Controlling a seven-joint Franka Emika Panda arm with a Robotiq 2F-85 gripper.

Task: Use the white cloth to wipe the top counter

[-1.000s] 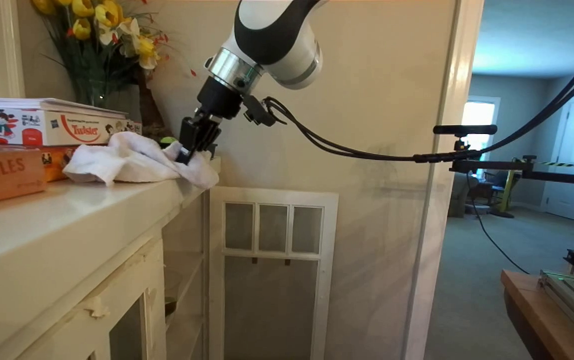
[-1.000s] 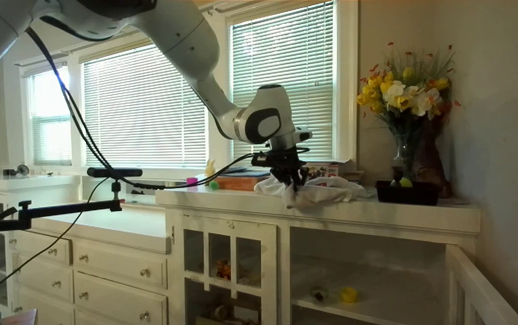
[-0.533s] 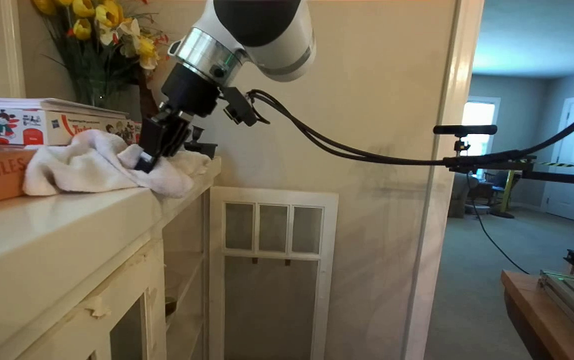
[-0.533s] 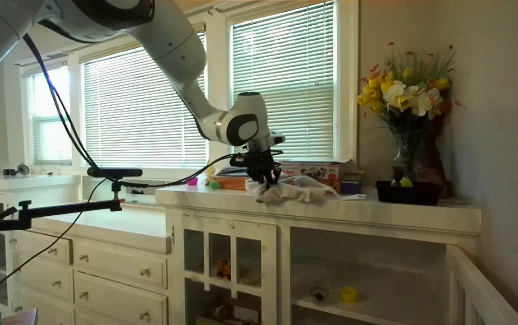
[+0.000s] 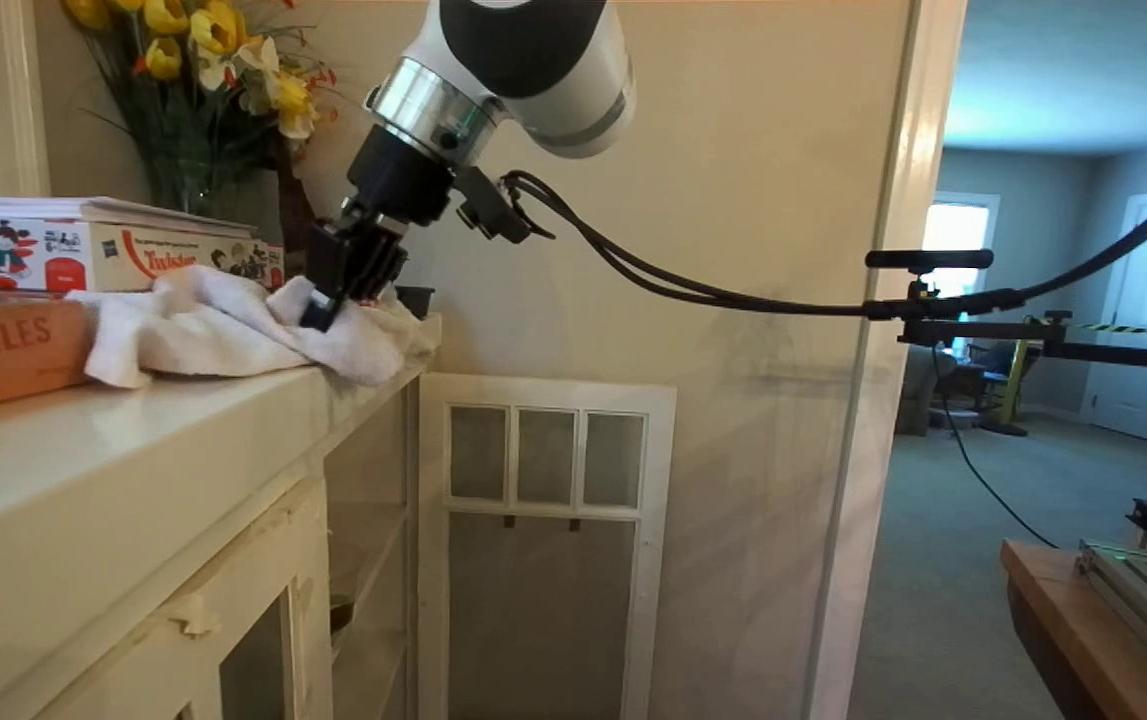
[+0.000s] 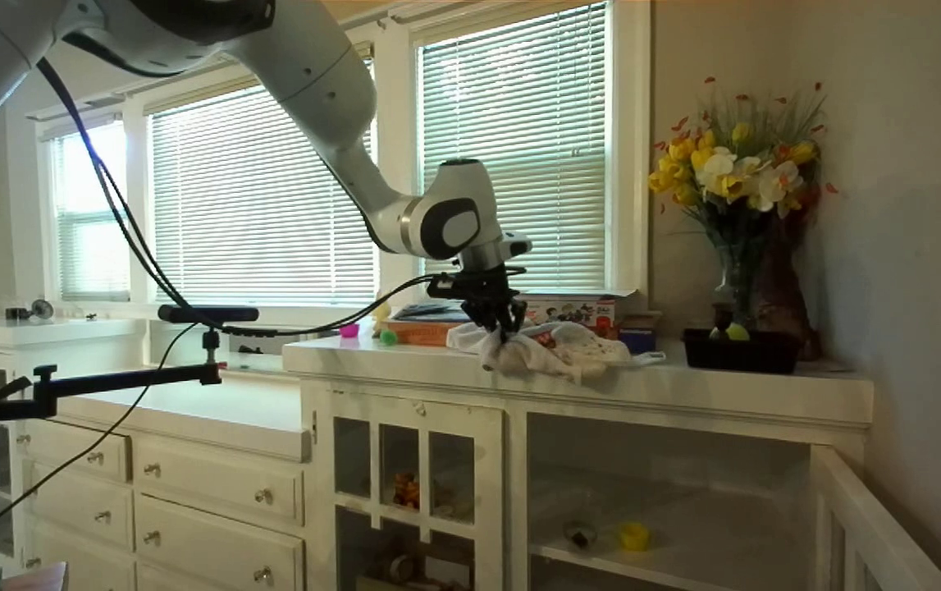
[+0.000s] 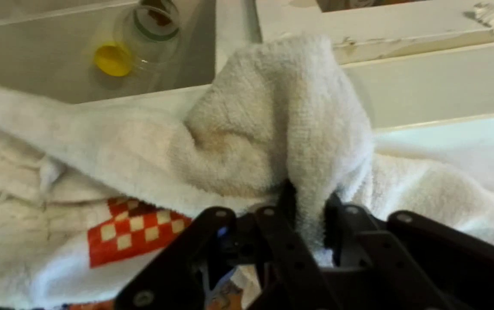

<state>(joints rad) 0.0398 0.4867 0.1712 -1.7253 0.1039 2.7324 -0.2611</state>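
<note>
The white cloth (image 5: 198, 330) lies bunched on the top counter (image 5: 43, 450) near its front edge. It also shows in an exterior view (image 6: 560, 349) and in the wrist view (image 7: 247, 129), where a fold bulges past the counter's front edge. A red patch with pale checks (image 7: 139, 230) shows on or among the folds. My gripper (image 5: 326, 308) points down at a tilt into the cloth. It also shows in an exterior view (image 6: 507, 328). In the wrist view, its fingers (image 7: 311, 206) are closed on a thick fold of the cloth. The cloth hides the counter under it.
An orange box (image 5: 8, 350) and a Twister box (image 5: 173, 258) stand behind the cloth. A black tray (image 6: 741, 351) and a flower vase (image 6: 737, 267) stand farther along the counter. A green ball (image 6: 388, 336) lies at the opposite end. An open cabinet below holds a yellow cup (image 6: 634, 536).
My gripper has dragged the cloth along the counter toward the orange box's end, then partway back toward the black tray. It has kept its grip on the cloth throughout.
</note>
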